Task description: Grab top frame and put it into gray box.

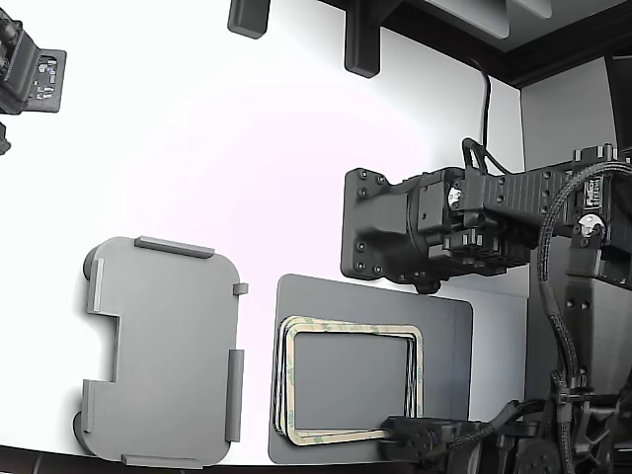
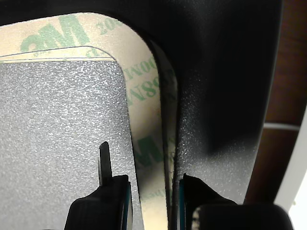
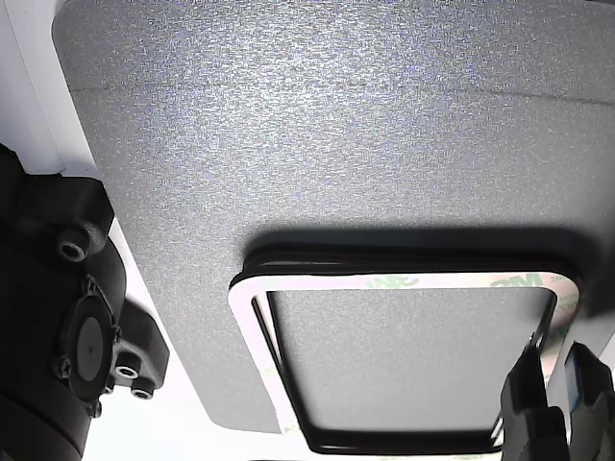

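Top frame between parted jaws, on stack

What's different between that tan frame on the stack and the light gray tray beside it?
The top frame is thin, tan-beige and open-centred; the gray box is solid-floored with raised edge tabs and a stepped notch. The frame lies stacked on a dark mat; the box sits on the white table. Both are rounded rectangles.

A lab-style robot workcell — bare white table, dark gray mat, mounted camera.
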Controlling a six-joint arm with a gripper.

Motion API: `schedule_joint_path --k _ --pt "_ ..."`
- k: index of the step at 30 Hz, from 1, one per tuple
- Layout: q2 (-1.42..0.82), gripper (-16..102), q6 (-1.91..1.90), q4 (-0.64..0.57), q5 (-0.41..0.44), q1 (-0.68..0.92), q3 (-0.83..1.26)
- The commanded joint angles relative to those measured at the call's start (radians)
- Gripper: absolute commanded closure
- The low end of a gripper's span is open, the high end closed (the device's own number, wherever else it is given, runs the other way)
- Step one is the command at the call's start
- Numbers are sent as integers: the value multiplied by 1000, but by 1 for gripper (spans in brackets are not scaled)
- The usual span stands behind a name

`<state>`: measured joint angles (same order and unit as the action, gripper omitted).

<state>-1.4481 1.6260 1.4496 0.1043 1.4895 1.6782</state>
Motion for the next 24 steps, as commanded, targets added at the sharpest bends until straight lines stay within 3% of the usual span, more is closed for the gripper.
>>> schedule_joint_path --k 1,8,12,24 --pt "-20 49 0 -8 -2 -8 -11" --pt "-23 62 -2 -21 -2 -8 2" --pt "-31 96 -21 -46 -6 -8 9" --pt "-51 97 0 3 -12 -6 -28"
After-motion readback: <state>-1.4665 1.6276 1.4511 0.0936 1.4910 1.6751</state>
